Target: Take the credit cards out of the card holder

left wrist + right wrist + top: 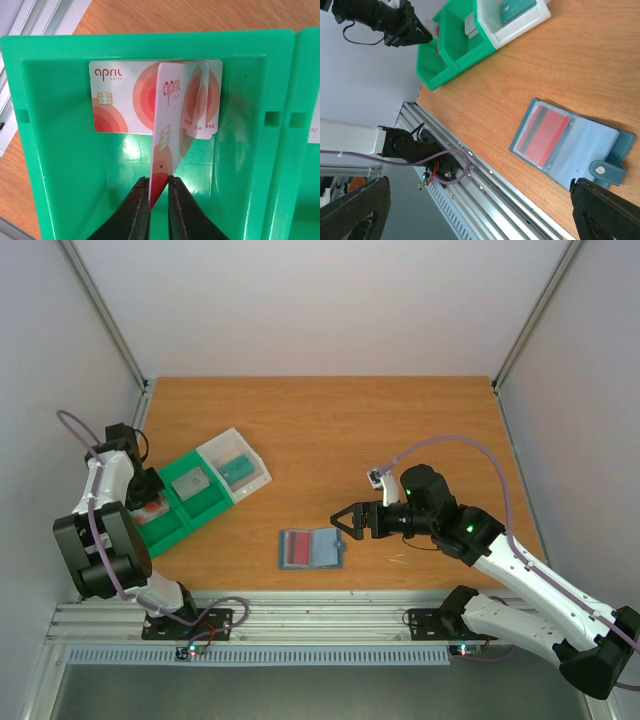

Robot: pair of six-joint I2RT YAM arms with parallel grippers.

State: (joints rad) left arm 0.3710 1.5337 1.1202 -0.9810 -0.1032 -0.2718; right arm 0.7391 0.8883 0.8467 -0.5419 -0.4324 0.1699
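in the top view we find the card holder just lower left of the open right gripper, the nearer arm, while the left gripper pinches a credit card in the green tray.

We find bare table at the wallet's twelve o'clock. The tray blocks ten o'clock, the right gripper two.

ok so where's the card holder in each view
top external: card holder lies open, low centre.
left wrist: not in it.
right wrist: open, right of centre.
shared landmark: green tray, left in top external, filling left wrist, top in right wrist.
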